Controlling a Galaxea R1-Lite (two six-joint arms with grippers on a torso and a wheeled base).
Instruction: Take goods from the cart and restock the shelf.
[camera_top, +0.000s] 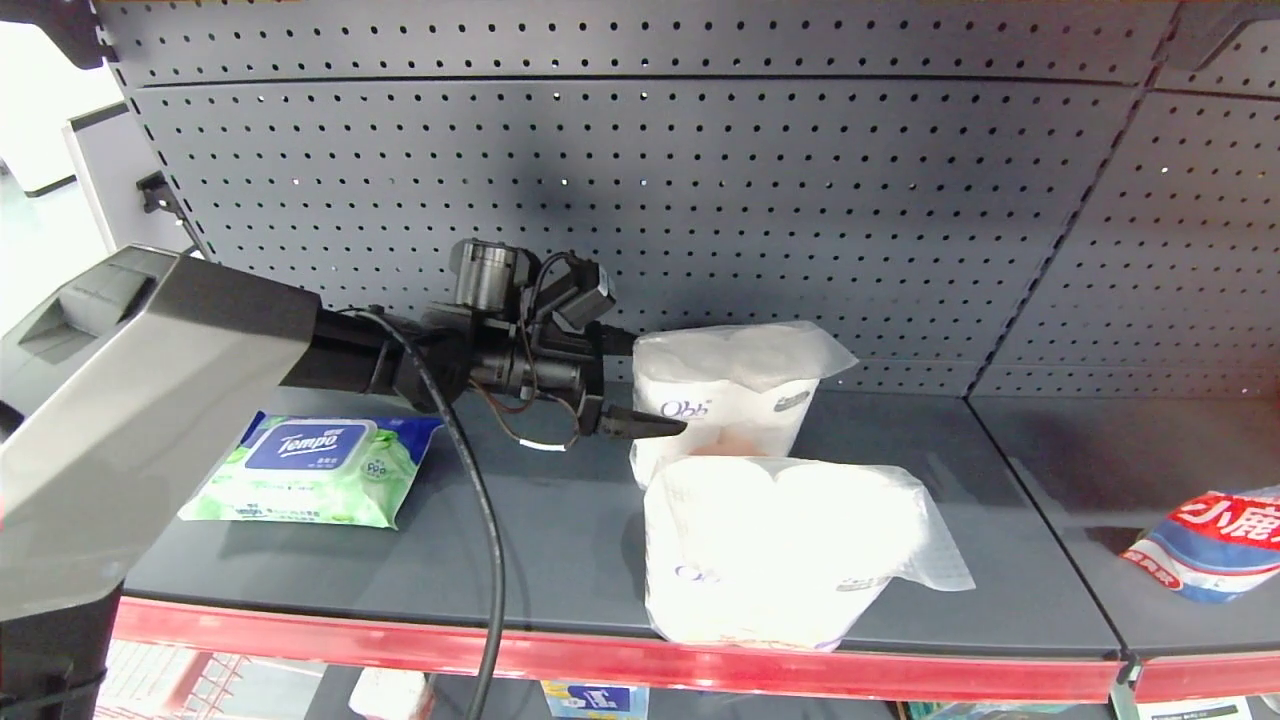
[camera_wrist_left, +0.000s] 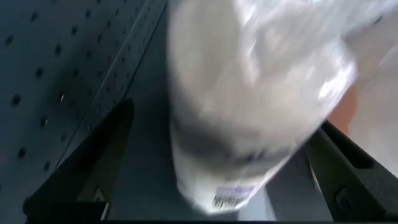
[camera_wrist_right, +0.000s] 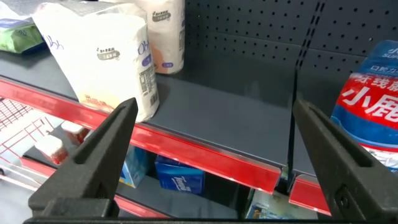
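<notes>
Left claw: The left claw (camera_top: 655, 383) is reaching in from the left of the frame to mid-picture. Its fingers are spreading wide on either side of the back roll pack (camera_top: 740, 385), and I cannot tell whether they are touching the wrap.
Right claw: The right claw (camera_wrist_right: 214, 106) is hanging in front of the shelf's red edge strip (camera_wrist_right: 205, 158) with its fingers gaping and nothing between them.
Goods on the shelf: The back roll pack is standing upright near the pegboard wall (camera_top: 700, 200). The front roll pack (camera_top: 790, 545) is standing just before it, close to the edge, at centre-bottom. The wipes pack (camera_top: 315, 470) is lying flat at lower left, well apart from the rolls. A red and blue bag (camera_top: 1215, 545) is lying in the next bay at far right.
Shelf: The shelf (camera_top: 560, 520) is showing bare board between the wipes and the rolls, and to the right of the rolls.
Progress: Judging by this, restocking is partly done, with several goods sitting in place. The back pack appears to be at the point of being set down or let go.
Remaining: More goods probably need fetching, as both bays are offering room.
</notes>
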